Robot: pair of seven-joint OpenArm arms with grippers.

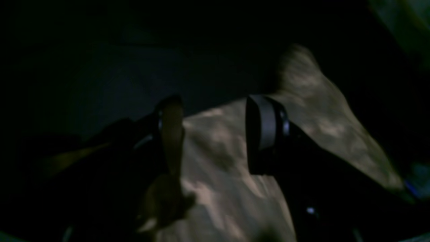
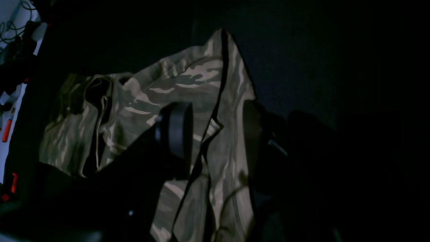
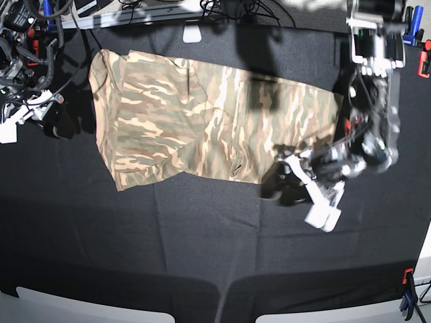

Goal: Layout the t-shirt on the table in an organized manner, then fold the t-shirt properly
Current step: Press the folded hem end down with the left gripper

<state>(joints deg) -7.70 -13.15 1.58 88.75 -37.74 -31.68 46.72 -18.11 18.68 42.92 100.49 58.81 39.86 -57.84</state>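
Observation:
The camouflage t-shirt [image 3: 202, 118] lies spread across the back half of the black table [image 3: 202, 235], with some folds and wrinkles. My left gripper [image 3: 279, 180] hangs at the shirt's front right corner. In the blurred left wrist view its fingers [image 1: 265, 124] stand apart over the fabric [image 1: 218, 161], so the left gripper [image 1: 218, 131] is open and holds nothing. My right gripper [image 3: 71, 121] sits at the shirt's left edge. In the right wrist view the right gripper [image 2: 215, 134] is open above a dark-trimmed hem of the shirt [image 2: 188, 80], its fingers [image 2: 178, 131] clear of the cloth.
Cables and gear [image 3: 23, 40] crowd the back left corner. Blue and red clamps [image 3: 417, 40] sit at the right edge, another clamp [image 3: 406, 289] at the front right. A small white tag [image 3: 192, 33] lies behind the shirt.

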